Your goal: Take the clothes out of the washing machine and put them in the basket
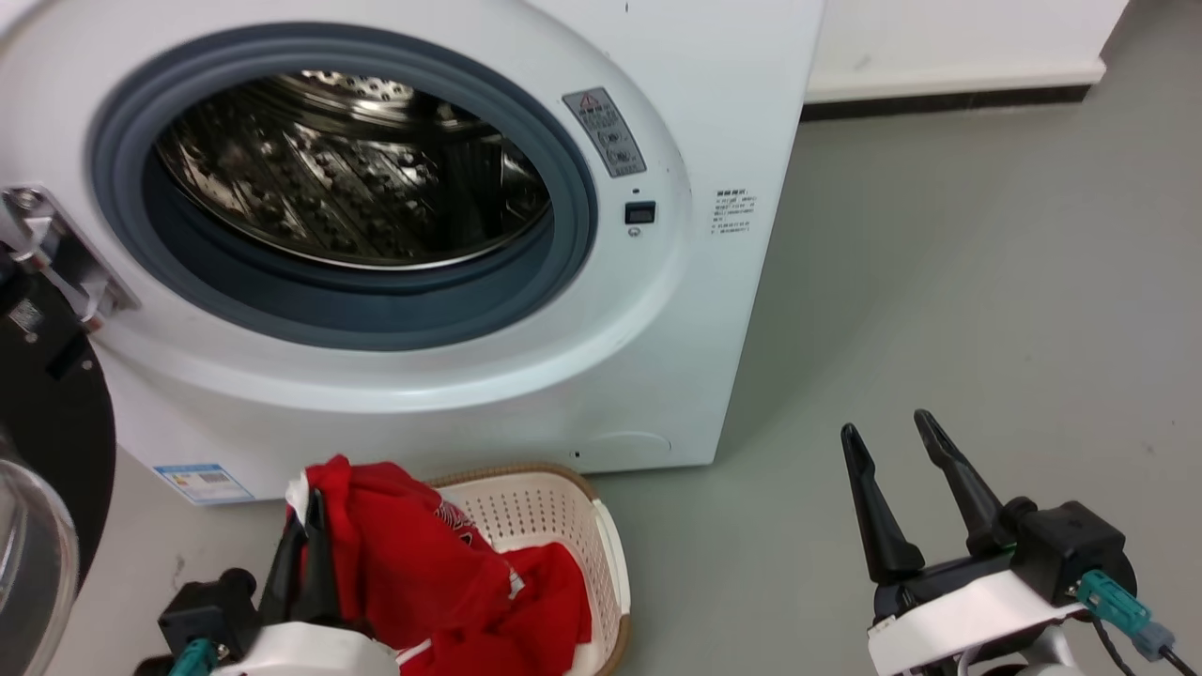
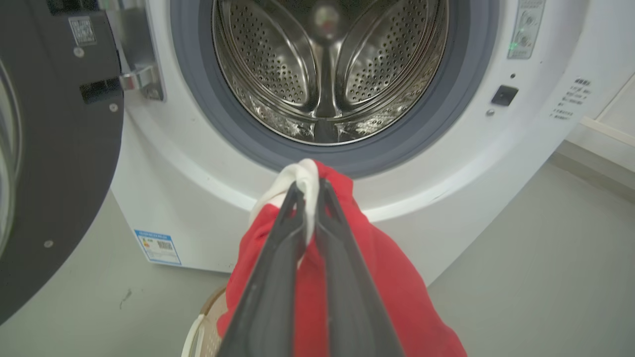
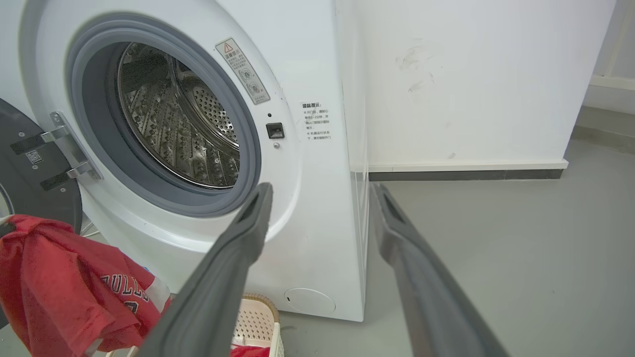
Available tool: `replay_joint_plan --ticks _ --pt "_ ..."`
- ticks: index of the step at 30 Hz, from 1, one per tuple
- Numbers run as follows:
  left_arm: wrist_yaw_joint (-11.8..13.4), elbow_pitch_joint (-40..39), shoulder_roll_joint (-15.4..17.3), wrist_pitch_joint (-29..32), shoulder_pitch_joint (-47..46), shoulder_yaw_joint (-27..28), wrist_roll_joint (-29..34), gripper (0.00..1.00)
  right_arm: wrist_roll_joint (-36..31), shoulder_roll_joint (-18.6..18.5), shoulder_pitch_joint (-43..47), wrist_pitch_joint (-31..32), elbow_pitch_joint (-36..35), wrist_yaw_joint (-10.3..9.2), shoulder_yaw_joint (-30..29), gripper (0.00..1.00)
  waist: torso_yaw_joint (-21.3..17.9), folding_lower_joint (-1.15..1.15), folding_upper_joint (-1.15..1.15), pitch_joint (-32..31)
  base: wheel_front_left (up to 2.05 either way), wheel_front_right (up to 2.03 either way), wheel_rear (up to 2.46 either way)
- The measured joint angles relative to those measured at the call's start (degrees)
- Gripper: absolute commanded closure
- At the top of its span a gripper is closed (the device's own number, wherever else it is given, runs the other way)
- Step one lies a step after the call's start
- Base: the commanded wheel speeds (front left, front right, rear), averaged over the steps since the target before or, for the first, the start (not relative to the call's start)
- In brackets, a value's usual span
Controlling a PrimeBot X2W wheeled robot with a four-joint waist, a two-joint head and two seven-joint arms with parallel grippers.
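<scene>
Right, left tool [image 1: 308, 526] clamped tight on clothes [image 1: 413, 563], white edge pinched betw. its fingers, held up just in front of washer [image 1: 657, 376], below the porthole. Red fabric drapes down into basket [image 1: 563, 526], which sits on floor at washer's foot. Door [image 1: 47, 394] hangs open at washer's hinge side. Right tool [image 1: 887, 427] spread wide, nothing in it, off washer's front corner.
</scene>
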State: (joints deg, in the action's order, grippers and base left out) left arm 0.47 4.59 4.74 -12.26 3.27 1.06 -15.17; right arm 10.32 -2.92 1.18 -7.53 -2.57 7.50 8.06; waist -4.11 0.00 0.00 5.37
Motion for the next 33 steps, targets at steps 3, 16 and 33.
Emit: replay_joint_plan --ticks 3,16,33 --pt "0.01 5.6 -0.51 -1.08 -0.98 -0.6 -1.05 1.0 0.01 -0.01 -1.33 0.0 -0.33 0.0 0.29 0.0 -0.33 0.0 0.0 2.69 0.0 0.0 0.0" --pt "-0.07 32.65 -1.56 -2.66 -18.13 0.67 -3.25 1.0 0.01 -0.01 -9.51 -1.9 -0.83 0.0 1.86 0.0 -1.95 0.01 0.0 17.82 0.0 0.0 0.0" --pt "2.13 51.11 -1.1 -2.82 -30.45 7.38 -2.22 1.0 0.29 -0.31 -15.95 -5.6 2.44 0.0 2.4 0.0 -6.88 0.01 0.0 34.01 0.0 0.0 0.0"
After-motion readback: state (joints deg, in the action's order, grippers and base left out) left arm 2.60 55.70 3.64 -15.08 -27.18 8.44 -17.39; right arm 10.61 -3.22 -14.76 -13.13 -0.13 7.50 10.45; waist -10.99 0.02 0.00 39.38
